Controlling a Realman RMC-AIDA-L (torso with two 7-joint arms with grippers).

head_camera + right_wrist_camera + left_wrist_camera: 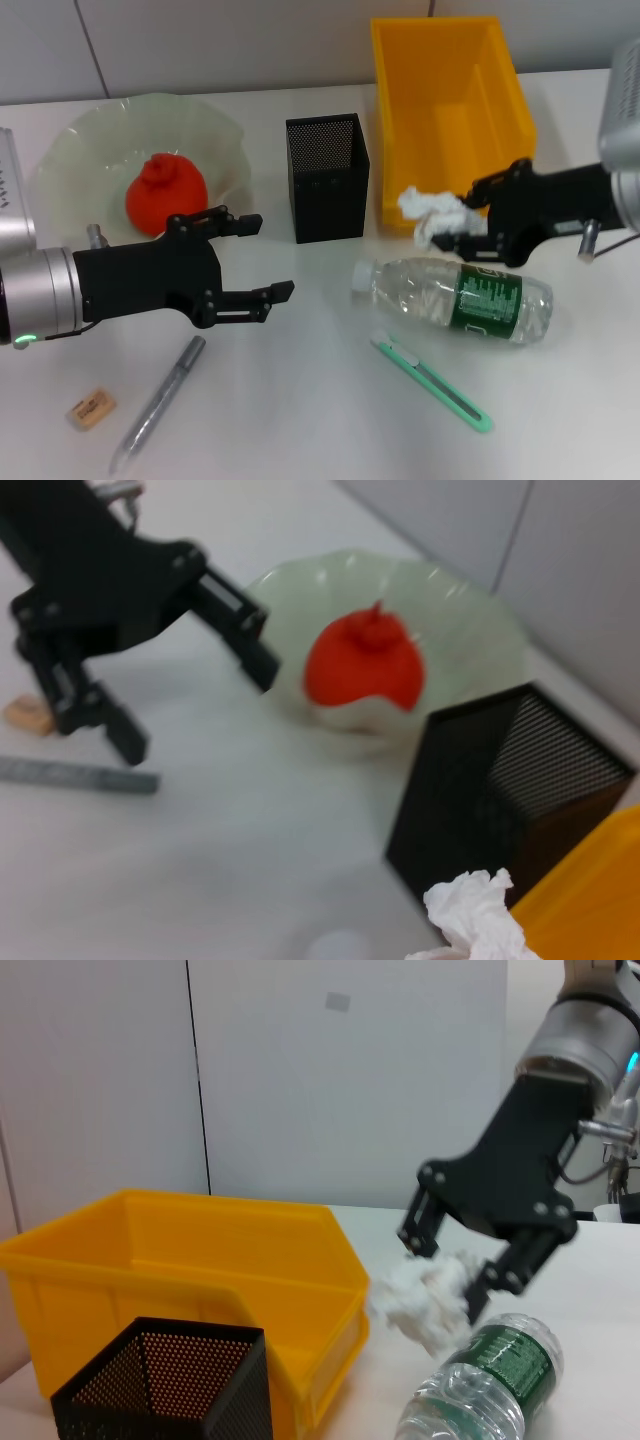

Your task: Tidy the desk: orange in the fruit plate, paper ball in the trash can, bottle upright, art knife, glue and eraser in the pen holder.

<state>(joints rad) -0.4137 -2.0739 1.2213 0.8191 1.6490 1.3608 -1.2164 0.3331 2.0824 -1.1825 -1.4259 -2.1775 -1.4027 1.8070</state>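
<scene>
My right gripper (457, 220) is shut on the white paper ball (432, 213), just in front of the yellow trash can (445, 100); it also shows as the right gripper (447, 1275) with the paper ball (425, 1295) in the left wrist view. In the pale green fruit plate (100, 125) sits the orange (165, 192). My left gripper (268, 257) hovers open and empty in front of the plate. The clear bottle (455, 297) lies on its side. A green art knife (432, 382), a silvery glue stick (158, 400) and a tan eraser (91, 408) rest on the table.
The black mesh pen holder (327, 175) stands between the plate and the trash can. The right wrist view shows the left gripper (195, 710), the orange (365, 665), the pen holder (500, 790) and the paper ball (475, 915).
</scene>
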